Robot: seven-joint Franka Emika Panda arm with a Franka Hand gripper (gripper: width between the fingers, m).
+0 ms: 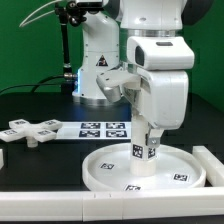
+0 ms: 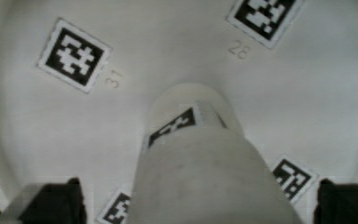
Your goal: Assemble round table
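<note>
The large rimmed round disc lies flat on the black table at the front, and its tagged inner face fills the wrist view. The short thick cylinder post stands upright at the disc's middle; in the wrist view the post runs up between my fingers. My gripper straddles the post's top from above. A dark finger shows with a gap to the post, so the jaws stand open around it. The cross-shaped four-armed piece lies on the exterior view's left.
The marker board lies flat behind the disc. A long white rail lies beside the disc on the exterior view's right. Another white rail end shows at the left edge. The arm's base stands at the back.
</note>
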